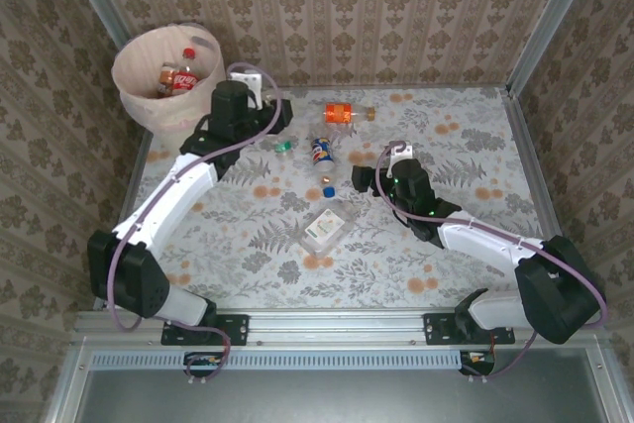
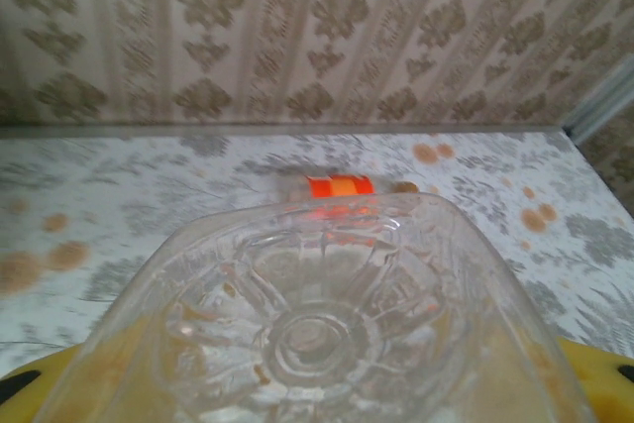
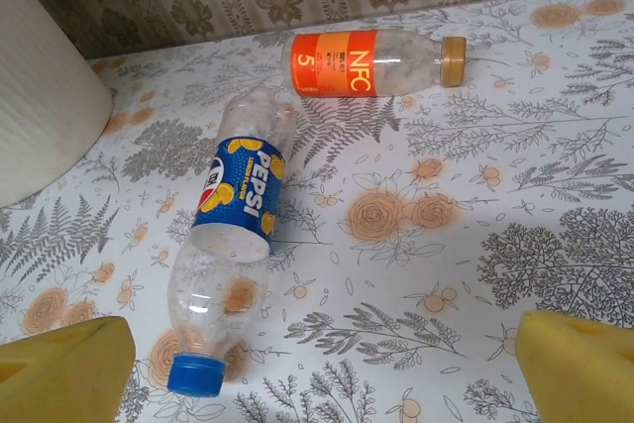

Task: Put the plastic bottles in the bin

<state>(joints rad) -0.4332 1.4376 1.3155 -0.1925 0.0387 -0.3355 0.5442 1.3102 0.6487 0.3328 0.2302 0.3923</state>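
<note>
My left gripper (image 2: 317, 388) is shut on a clear plastic bottle (image 2: 317, 324), whose ribbed base faces the left wrist camera. In the top view the left gripper (image 1: 260, 96) is just right of the cream bin (image 1: 134, 96), which holds a red-labelled bottle (image 1: 179, 76). A blue-labelled bottle (image 3: 233, 235) with a blue cap lies on the table, left of my open right gripper (image 3: 322, 373). Beyond it lies an orange-labelled bottle (image 3: 371, 61). From above, the right gripper (image 1: 362, 180) is right of the blue bottle (image 1: 322, 156), and a crushed pale bottle (image 1: 324, 230) lies nearer the front.
The bin's wall (image 3: 40, 116) stands at the left of the right wrist view. The small green thing (image 1: 284, 147) near the left arm is the cap of the bottle in my left gripper. Patterned walls close the table at the back and sides. The floral tabletop (image 1: 466, 146) is open to the right.
</note>
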